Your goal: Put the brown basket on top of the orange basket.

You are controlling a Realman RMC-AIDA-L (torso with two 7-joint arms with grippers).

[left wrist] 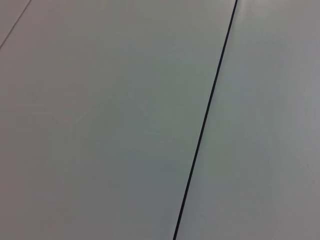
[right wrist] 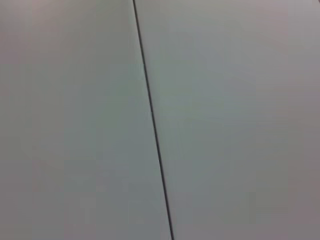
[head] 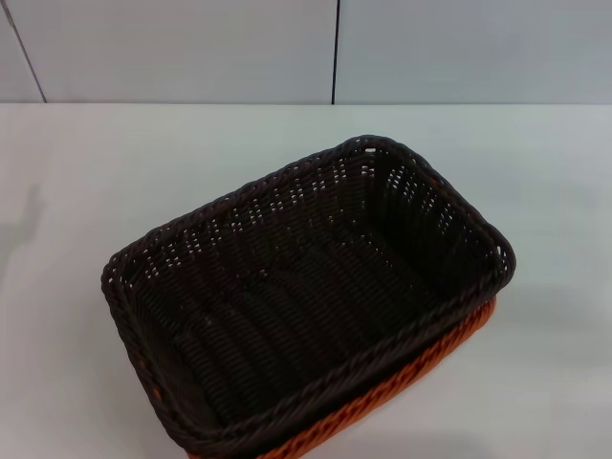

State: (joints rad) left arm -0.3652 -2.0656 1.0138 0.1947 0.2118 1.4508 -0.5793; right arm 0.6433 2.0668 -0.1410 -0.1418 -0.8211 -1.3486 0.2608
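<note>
- The white table (head: 86, 191) fills most of the head view and carries the two baskets; behind it stands a pale panelled wall (head: 191, 48) with thin dark seams.
- The brown basket (head: 306, 306) sits nested in the orange one, its braided rim lying just above the orange rim. It is turned at an angle to the table's edge and stands upright, its open top facing up and its woven floor bare.
- The orange basket (head: 421, 378) lies under the brown one and shows only as a strip of bright weave along the near right side and at the lower corner, touching the brown basket's wall.
- Neither gripper appears in any view, so nothing can be placed relative to them, and whether their fingers are spread or pressed together cannot be seen.
- The left wrist view shows only a flat pale surface crossed by one dark seam (left wrist: 207, 115); nothing of the baskets.
- The right wrist view shows the same kind of surface with a dark seam (right wrist: 152, 120); again no basket and no fingers.
</note>
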